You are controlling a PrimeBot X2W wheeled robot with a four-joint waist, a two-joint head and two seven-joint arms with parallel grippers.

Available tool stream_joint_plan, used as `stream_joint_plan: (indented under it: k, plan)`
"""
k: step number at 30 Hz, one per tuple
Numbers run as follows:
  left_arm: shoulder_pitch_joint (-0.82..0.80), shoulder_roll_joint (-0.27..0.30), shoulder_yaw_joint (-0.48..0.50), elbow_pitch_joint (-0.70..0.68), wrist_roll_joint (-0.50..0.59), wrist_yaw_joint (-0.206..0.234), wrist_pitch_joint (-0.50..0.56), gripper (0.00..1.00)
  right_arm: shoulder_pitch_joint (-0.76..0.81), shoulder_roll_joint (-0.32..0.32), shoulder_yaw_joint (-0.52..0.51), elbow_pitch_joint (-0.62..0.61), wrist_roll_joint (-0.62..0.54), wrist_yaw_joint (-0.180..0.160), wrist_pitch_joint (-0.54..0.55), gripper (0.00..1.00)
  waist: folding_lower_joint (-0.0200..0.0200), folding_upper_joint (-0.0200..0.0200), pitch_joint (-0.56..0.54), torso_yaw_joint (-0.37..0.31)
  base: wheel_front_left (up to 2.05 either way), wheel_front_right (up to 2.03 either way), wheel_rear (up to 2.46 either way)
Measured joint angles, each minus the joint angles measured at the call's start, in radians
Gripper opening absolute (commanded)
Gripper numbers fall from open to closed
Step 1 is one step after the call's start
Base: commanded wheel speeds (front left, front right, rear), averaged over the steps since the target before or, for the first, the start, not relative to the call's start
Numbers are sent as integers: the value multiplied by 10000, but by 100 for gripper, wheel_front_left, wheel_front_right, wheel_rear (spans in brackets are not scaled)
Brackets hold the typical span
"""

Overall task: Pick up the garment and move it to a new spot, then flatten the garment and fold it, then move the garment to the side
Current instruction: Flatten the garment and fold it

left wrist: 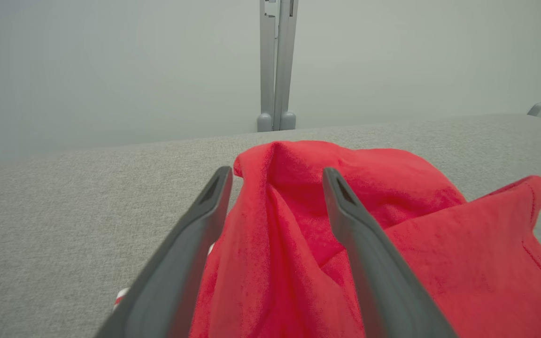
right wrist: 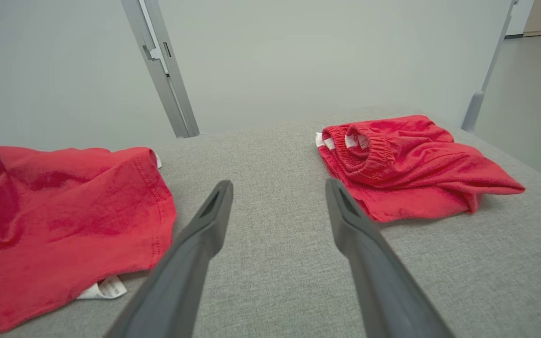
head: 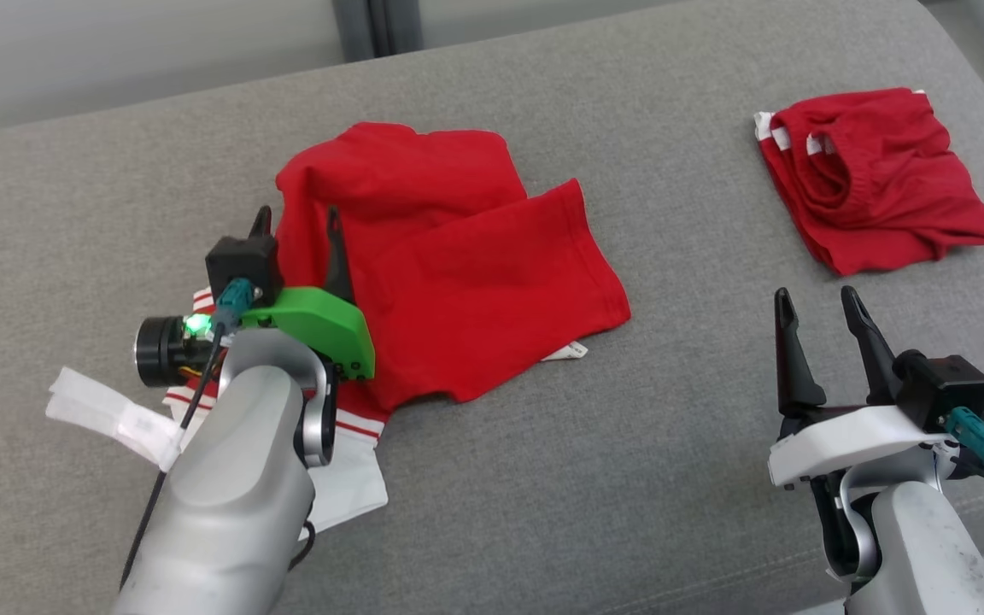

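The garment (head: 458, 282) is a red one, lying rumpled and partly folded over itself in the middle of the grey cushion (head: 629, 478). A white part with red stripes (head: 347, 478) sticks out from under my left arm. My left gripper (head: 298, 224) is open at the garment's left edge. In the left wrist view a raised fold of the garment (left wrist: 416, 244) lies between the spread fingers of the left gripper (left wrist: 277, 178), unclamped. My right gripper (head: 817, 299) hovers open and empty at the lower right. In its wrist view the right gripper (right wrist: 277, 188) points between the garment (right wrist: 64, 211) and another red piece.
A second red garment (head: 876, 184), folded with its elastic waistband up, lies at the back right of the cushion, also seen as the folded red garment (right wrist: 411, 164). A grey post (head: 377, 26) stands behind the cushion. A white paper tag (head: 108, 414) hangs from my left arm's cable.
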Motion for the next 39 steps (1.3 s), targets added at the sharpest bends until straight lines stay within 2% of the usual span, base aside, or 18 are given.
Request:
stream_joint_plan:
  k: [13,24,30,39]
  plan:
    - [3072,-59,466,-1894,270,-531,0,100,773,4,-159,-75,-81,0,159,100,0,0,-1691,1052,0,0,0]
    - [5606,-17,1377,-3756,151,-399,-2,100,1351,4,412,-44,50,0,13,100,0,0,-2663,1967,0,0,0]
    - [5934,-54,1463,-4335,182,-263,-2,100,1388,4,631,100,94,0,-17,100,0,0,-2906,2183,0,0,0]
    - [6053,-69,1373,-4460,261,-222,-2,100,1387,2,688,537,-104,0,12,100,0,0,-2931,2096,0,0,0]
